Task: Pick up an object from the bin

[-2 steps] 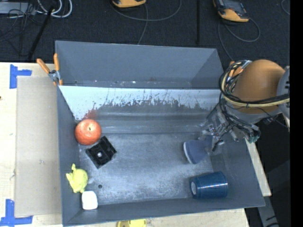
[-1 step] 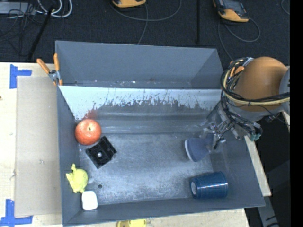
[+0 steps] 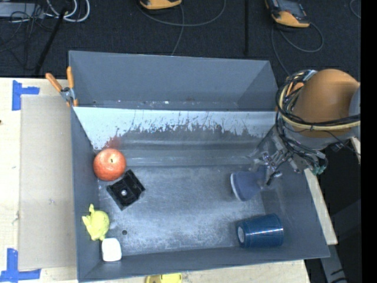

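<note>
— Where is the claw?
— The claw is down low at the right side of the bin, under the arm's orange cover. I cannot tell if it is spread or pressed together.
— What is closest to it?
— A small pale blue cup lies just beside it, toward the middle of the bin. I cannot tell if they touch.
— And farther out?
— A dark blue can lies on its side near the front wall. Far across the bin are a red apple, a black square, a yellow toy and a white block.
</note>
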`<state>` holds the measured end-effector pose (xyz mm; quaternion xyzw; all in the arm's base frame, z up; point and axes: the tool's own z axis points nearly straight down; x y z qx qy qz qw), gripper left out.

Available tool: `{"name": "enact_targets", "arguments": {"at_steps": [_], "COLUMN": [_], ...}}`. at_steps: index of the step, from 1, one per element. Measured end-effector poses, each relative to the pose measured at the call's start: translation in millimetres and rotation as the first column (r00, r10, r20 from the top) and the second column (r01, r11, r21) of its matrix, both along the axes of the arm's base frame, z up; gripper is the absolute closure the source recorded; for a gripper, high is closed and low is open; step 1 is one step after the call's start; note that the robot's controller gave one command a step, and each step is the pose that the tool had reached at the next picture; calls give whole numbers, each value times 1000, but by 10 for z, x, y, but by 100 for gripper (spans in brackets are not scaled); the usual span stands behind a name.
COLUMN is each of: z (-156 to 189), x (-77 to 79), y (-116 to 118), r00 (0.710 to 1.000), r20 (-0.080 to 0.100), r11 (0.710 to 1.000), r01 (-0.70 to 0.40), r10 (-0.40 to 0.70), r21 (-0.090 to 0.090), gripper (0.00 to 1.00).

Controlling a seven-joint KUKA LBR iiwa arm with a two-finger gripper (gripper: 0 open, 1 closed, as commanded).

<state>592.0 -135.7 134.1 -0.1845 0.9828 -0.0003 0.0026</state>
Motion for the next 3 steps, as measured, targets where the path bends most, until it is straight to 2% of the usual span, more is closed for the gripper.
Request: {"name": "enact_targets", "arguments": {"at_steps": [3], "z": [242], "x": [-5], "y": [12], "r00": [1000], "r20": [-4], "r11": [1000], "r01": [1], "r10": [-1], "r21": [1], "gripper": [100]}}
